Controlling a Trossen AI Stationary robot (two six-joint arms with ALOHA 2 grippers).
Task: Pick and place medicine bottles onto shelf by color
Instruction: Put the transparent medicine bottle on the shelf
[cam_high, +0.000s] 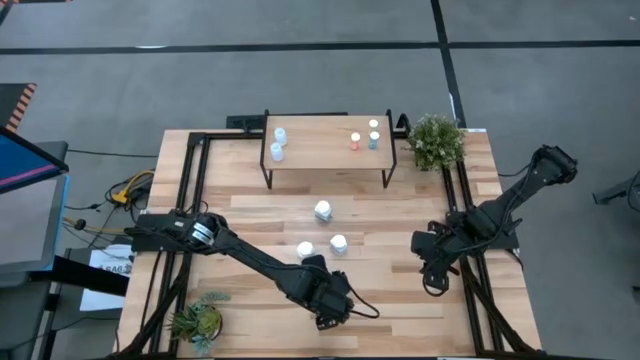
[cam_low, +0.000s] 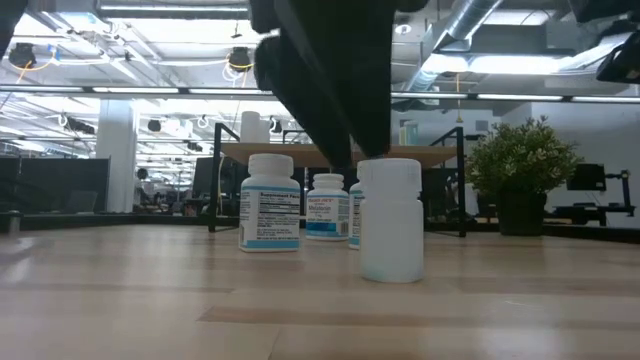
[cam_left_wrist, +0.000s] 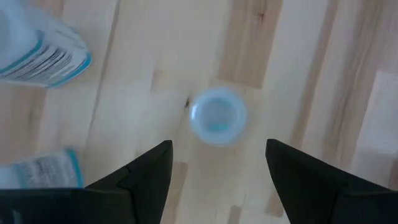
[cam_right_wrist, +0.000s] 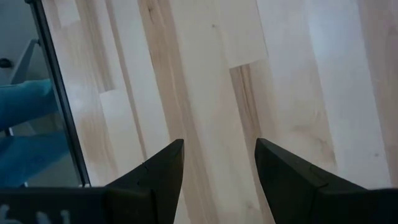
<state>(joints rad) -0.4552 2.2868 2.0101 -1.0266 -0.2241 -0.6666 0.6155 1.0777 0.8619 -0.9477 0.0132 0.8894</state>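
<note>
Three larger white medicine bottles with blue labels (cam_high: 323, 211) stand near the middle of the light wooden plank worktop (cam_high: 400, 300), just in front of the low shelf with the pale wooden top and thin black legs (cam_high: 325, 150). A fourth, small white bottle with a light-blue cap (cam_left_wrist: 217, 116) stands closer to the worktop's near edge, directly beneath the left gripper (cam_left_wrist: 217, 163), whose dark fingers are spread wide on either side of it without touching it.

On the shelf stand five tiny bottles: two pale-blue-capped ones (cam_high: 279, 143) at its left end and three at its right end, one white-capped (cam_high: 354, 140) with a red-orange body, one pale (cam_high: 373, 125) and one greenish (cam_high: 373, 140).

The right gripper (cam_right_wrist: 219, 163) hangs over bare planks near the worktop's right edge, fingers apart and empty.

Two green potted plants sit at corners: one (cam_high: 436, 142) far right, one (cam_high: 198, 318) near left. Open boards lie between the bottles and the right arm.
</note>
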